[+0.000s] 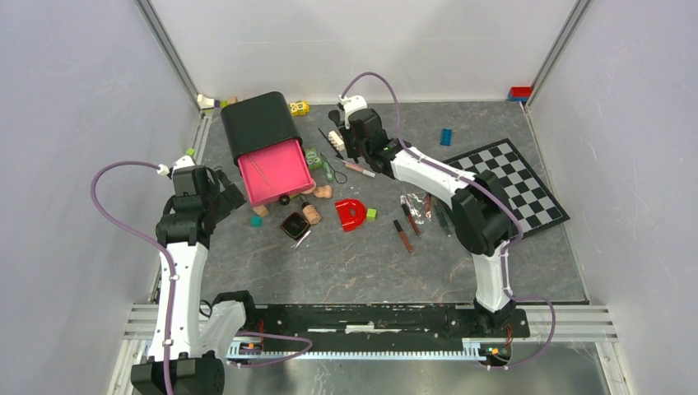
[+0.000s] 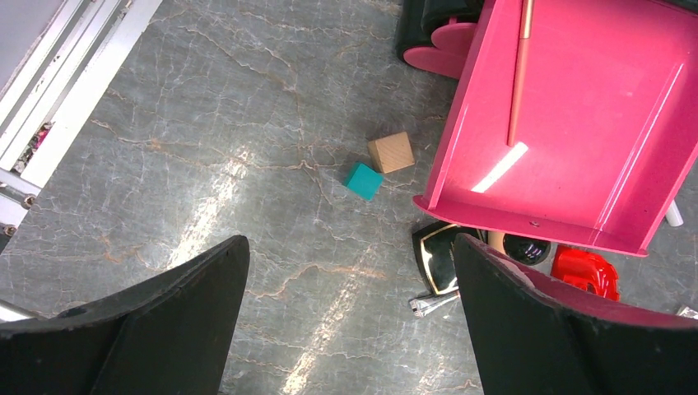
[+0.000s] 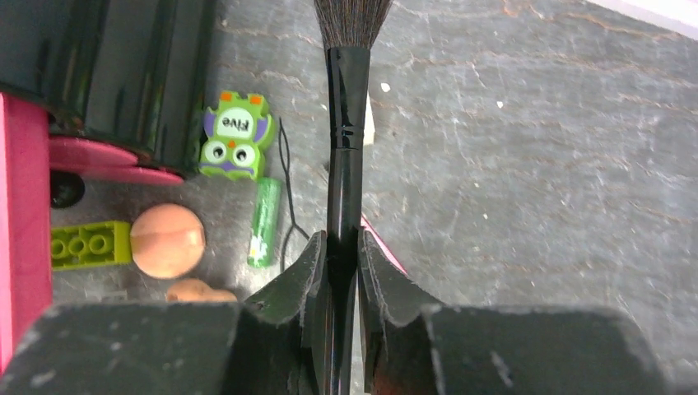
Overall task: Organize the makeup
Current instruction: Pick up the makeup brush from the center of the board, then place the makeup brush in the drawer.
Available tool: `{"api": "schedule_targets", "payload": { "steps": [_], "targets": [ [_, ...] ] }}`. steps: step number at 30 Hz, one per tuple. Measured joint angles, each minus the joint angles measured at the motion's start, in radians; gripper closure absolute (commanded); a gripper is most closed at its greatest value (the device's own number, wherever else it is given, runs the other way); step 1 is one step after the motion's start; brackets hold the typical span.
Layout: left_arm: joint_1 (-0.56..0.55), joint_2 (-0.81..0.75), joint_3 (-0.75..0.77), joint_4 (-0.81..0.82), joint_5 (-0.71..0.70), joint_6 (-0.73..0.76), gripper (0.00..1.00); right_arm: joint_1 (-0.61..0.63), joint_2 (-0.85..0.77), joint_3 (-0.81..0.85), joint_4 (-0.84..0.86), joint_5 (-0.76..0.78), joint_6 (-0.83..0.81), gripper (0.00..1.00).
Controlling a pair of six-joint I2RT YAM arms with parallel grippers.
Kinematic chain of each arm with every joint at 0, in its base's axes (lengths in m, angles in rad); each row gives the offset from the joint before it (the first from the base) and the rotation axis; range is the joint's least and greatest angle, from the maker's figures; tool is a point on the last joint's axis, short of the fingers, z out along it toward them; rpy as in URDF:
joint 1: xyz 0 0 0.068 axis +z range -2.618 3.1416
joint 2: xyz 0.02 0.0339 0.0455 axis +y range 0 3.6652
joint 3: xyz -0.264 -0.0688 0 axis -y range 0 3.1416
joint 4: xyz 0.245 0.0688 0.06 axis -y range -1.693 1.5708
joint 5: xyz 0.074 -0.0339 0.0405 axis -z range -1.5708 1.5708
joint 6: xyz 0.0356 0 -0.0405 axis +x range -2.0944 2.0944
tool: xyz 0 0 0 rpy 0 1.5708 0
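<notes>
My right gripper [image 3: 339, 247] is shut on the handle of a black makeup brush [image 3: 346, 123], whose bristles point away from the wrist. In the top view this gripper [image 1: 350, 153] hangs at the back of the table, right of the pink drawer [image 1: 276, 171]. A slim copper-brown brush [image 2: 520, 74] lies inside the drawer. My left gripper [image 2: 350, 271] is open over bare table, left of the drawer's front. A square black compact [image 2: 436, 257] and a black-capped bottle [image 2: 527, 248] sit just beyond its right finger. Peach sponges [image 1: 323, 192] and dark tubes [image 1: 403, 234] lie mid-table.
The black box [image 1: 259, 123] holds the drawer. A wooden cube [image 2: 390, 152] and a teal cube [image 2: 363, 181] lie beside it. A green owl toy [image 3: 236, 136], a green tube [image 3: 265, 222] and a lime brick [image 3: 89, 245] lie near the right gripper. A red D-shaped piece [image 1: 351, 214] and a checkerboard [image 1: 510, 185] lie to the right.
</notes>
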Motion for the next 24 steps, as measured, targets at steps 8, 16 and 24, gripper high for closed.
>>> {"api": "schedule_targets", "payload": {
  "steps": [8,16,24],
  "targets": [
    [0.0,-0.005,-0.001,0.0,0.0,0.0,0.0,-0.002,-0.174,-0.176,-0.052,-0.071,-0.047,1.0],
    [0.0,-0.009,-0.003,0.001,0.0,0.0,0.0,0.003,-0.333,-0.235,-0.114,-0.28,-0.116,1.0],
    [0.0,-0.01,-0.004,0.002,0.0,0.0,0.0,0.087,-0.292,-0.071,-0.275,-0.341,-0.185,1.0]
  ]
}}
